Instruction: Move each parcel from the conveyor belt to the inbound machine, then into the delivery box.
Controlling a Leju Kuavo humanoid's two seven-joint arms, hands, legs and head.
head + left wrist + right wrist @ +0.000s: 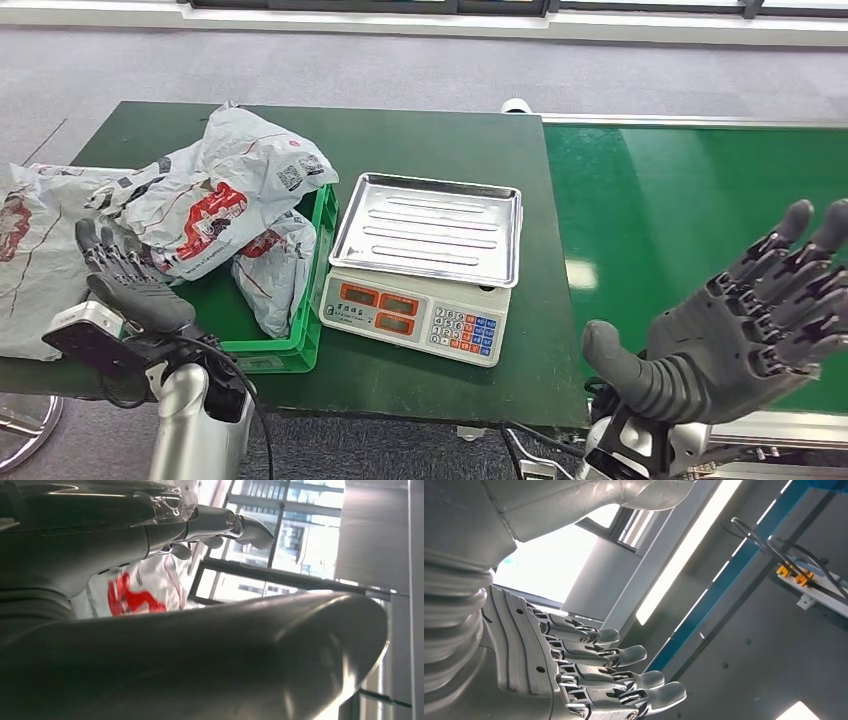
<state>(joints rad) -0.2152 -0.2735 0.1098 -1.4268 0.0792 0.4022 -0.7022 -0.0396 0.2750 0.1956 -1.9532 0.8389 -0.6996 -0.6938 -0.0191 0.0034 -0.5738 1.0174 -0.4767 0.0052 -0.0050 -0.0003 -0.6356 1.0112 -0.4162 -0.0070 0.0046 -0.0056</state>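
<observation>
Since the conveyor belt (700,230) has nothing on the stretch you can see from the head view, the right robot hand (745,320) is just hanging over its near edge, palm up, fingers spread and holding nothing, which reads to me like it's waiting for the next parcel to roll in. The scale (425,265), i.e. the inbound machine, sits on the dark green counter (440,140) right beside the belt, and its steel tray has nothing on it, so no weighing is going on.

All the parcels (215,195) I can spot are over on the left: white poly bags with red print heaped in and over the green delivery box (310,300) (more like a crate), with another bag draped off the counter's left end. That pile makes sense if they've been through the scale, but that's my guess.

The left robot hand (125,275) is beside the box, just in front of the heap, fingers apart and pointing toward the bags, gripping nothing as far as I can tell.
</observation>
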